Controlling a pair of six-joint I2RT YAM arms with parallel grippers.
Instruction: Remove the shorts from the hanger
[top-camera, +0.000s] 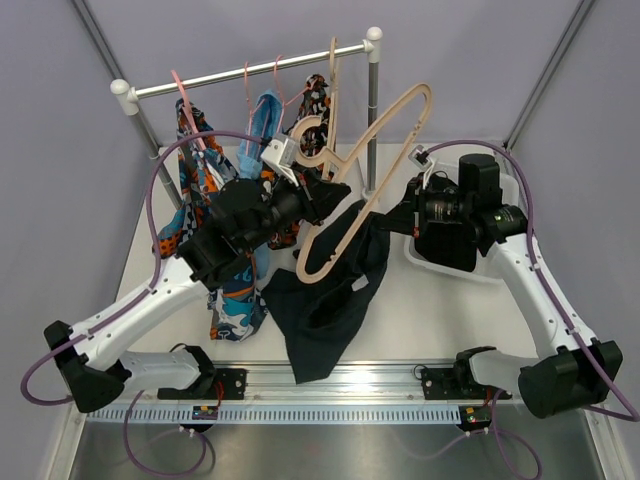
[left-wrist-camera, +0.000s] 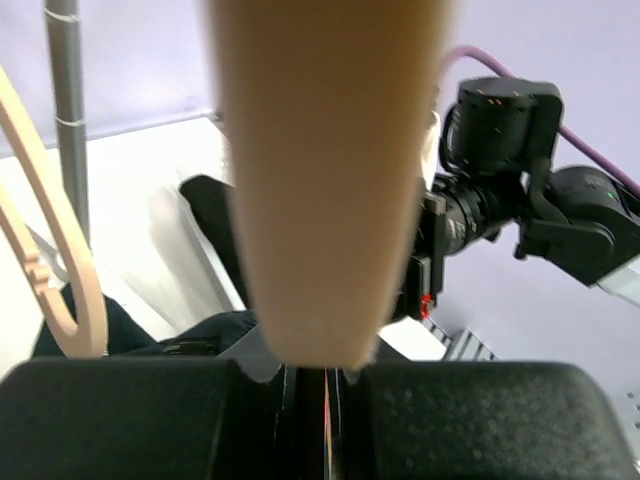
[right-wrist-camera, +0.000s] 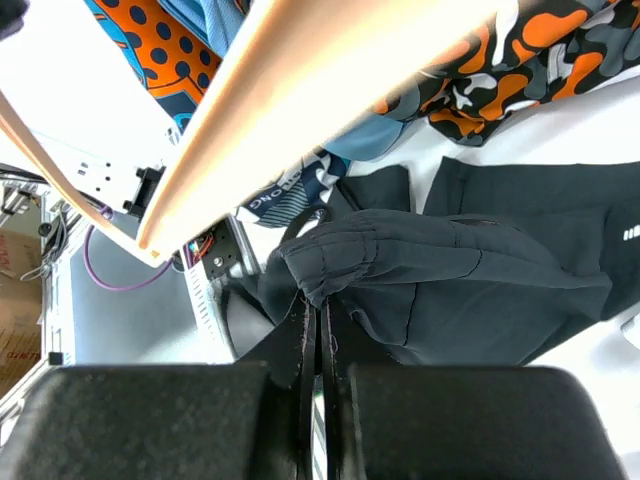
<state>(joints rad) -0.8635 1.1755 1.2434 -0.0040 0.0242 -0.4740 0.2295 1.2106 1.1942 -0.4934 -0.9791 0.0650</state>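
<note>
Shut right jaws are pinching a fold of limp, light black fabric shorts (right-wrist-camera: 450, 270); left jaws are clamping the stiff tan wooden hanger (left-wrist-camera: 330, 180).

- rail (top-camera: 250, 72) spans the table's (top-camera: 430, 330) back, garments (top-camera: 200, 170) hanging at its left;
- hanger (top-camera: 350, 235) tilts mid-table, before the rail;
- shorts (top-camera: 325, 310) drape beneath it onto the table;
- bin (top-camera: 450, 270) sits right
</note>
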